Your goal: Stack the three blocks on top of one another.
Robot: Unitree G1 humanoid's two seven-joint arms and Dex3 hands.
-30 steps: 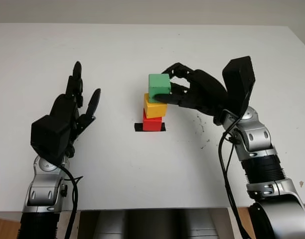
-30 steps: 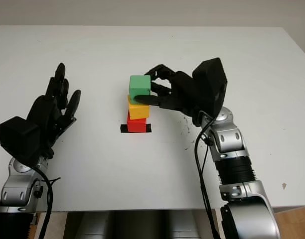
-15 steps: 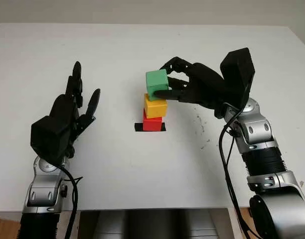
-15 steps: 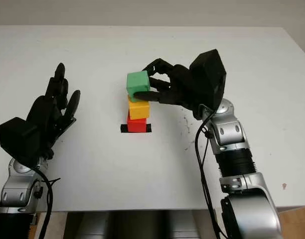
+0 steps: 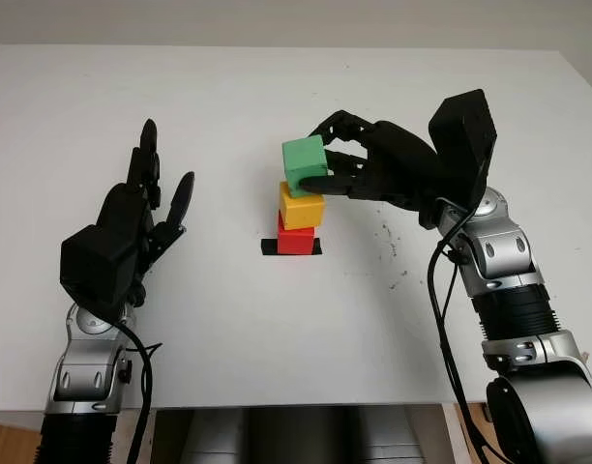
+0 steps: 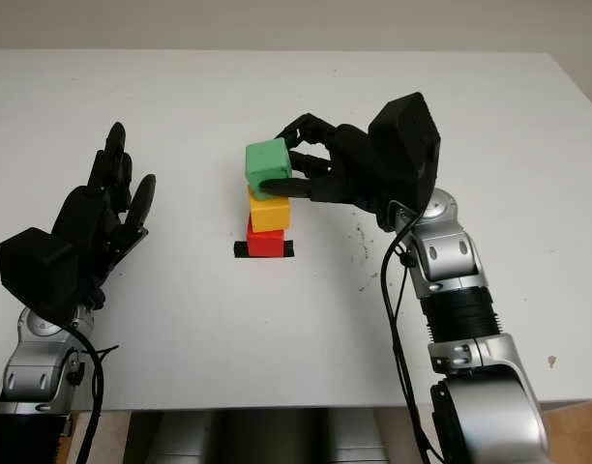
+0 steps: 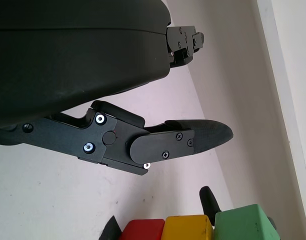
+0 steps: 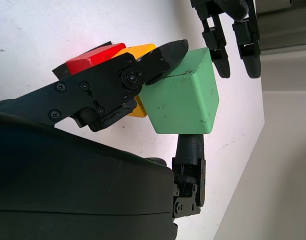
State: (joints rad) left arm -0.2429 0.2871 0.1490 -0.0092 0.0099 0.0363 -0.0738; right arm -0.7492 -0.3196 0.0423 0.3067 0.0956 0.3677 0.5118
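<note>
Green block (image 5: 305, 162) lifted, tilted, in clenched right hand (image 5: 359, 169), over yellow block (image 5: 302, 209).

Item: block column at mid-worktop, one hand on either side.
The bottom block (image 5: 296, 239) is sitting on a tape strip (image 5: 269, 247) near the middle of the worktop (image 5: 277, 87), and the middle block (image 5: 302, 209) is sitting on it. The top block (image 5: 305, 161) is sitting tilted directly above the middle block; whether it is touching it cannot be told. The right hand (image 5: 393, 174) is reaching in from the column's right and gripping the top block. The left hand (image 5: 132, 227) is hovering open, well apart to the column's left.
</note>
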